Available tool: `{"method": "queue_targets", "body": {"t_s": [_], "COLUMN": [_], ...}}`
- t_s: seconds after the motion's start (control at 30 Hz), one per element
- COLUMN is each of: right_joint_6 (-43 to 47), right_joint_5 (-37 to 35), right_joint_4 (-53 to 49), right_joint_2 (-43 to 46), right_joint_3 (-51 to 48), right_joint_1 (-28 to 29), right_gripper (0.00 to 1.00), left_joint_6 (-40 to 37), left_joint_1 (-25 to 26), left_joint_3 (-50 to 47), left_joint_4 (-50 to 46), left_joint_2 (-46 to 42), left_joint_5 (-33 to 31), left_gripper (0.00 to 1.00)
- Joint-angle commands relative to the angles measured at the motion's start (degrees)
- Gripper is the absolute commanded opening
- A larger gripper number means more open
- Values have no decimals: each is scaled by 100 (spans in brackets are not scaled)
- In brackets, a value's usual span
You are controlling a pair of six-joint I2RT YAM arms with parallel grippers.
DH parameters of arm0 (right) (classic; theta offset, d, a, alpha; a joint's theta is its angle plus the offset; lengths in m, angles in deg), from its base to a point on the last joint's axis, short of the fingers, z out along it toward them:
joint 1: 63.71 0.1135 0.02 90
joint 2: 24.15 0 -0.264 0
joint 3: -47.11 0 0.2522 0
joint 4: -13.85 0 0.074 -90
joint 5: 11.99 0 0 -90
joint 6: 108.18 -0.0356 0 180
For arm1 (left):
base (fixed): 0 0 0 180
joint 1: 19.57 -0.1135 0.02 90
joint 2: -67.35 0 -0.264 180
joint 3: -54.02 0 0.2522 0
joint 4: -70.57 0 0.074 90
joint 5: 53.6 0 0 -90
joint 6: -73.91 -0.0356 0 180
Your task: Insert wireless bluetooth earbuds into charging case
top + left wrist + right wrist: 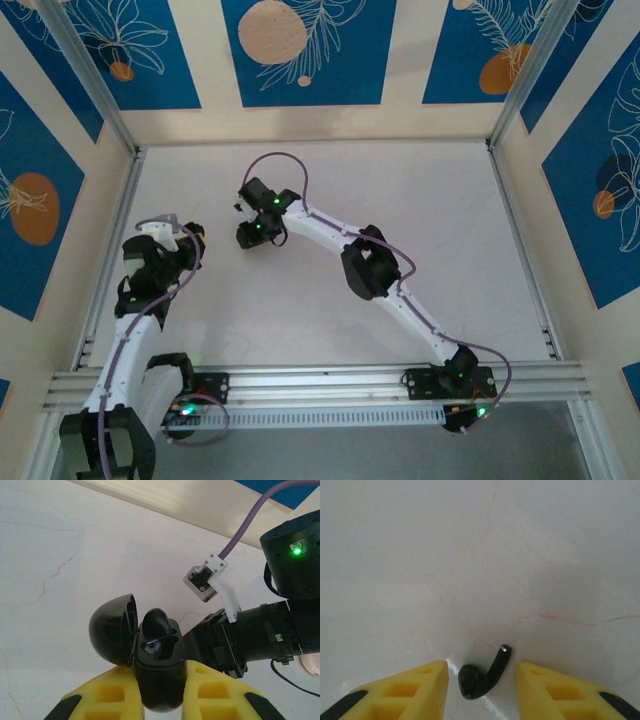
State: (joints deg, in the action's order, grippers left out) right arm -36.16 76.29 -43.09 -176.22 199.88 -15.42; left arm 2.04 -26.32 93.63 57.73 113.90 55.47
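In the left wrist view my left gripper [160, 669] is shut on the black charging case [159, 692], holding it upright by its body. The case lid [112, 635] hangs open to the left. One black earbud [156, 622] sits in the far slot, and the near slot [159, 649] is a bare glossy hollow. The other earbud [472, 682] lies on the white table, stem pointing up and right. It lies between the yellow fingers [427, 685] of my right gripper [481, 667], which is open with a gap on each side of the earbud.
The right arm's black wrist and white camera bracket [220, 585] hang just beyond the case. From above, both grippers [243, 237] work at the table's left middle, near the left wall rail [115, 250]. The white tabletop [420, 200] stretches to the right.
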Motion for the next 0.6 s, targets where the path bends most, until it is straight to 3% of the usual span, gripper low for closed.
{"method": "queue_targets", "body": {"t_s": [0.0,0.27,0.57], "right_joint_6": [135,220,99], "right_joint_5": [-118,-309,-356], "right_joint_4": [-141,-186,241], "right_joint_2": [-200,274,1748], "right_joint_3": [105,-356,-2544], "right_joint_1": [84,88,-41], "right_gripper": [37,29,27], "left_joint_6": [-26,-112,-75], "left_joint_1": [-95,-99,-80], "left_joint_3": [11,67,94], "left_joint_4": [-87,-250,-278], "left_joint_2": [-108,-141,-144], "left_joint_5": [106,155,362], "left_gripper": [15,14,13]}}
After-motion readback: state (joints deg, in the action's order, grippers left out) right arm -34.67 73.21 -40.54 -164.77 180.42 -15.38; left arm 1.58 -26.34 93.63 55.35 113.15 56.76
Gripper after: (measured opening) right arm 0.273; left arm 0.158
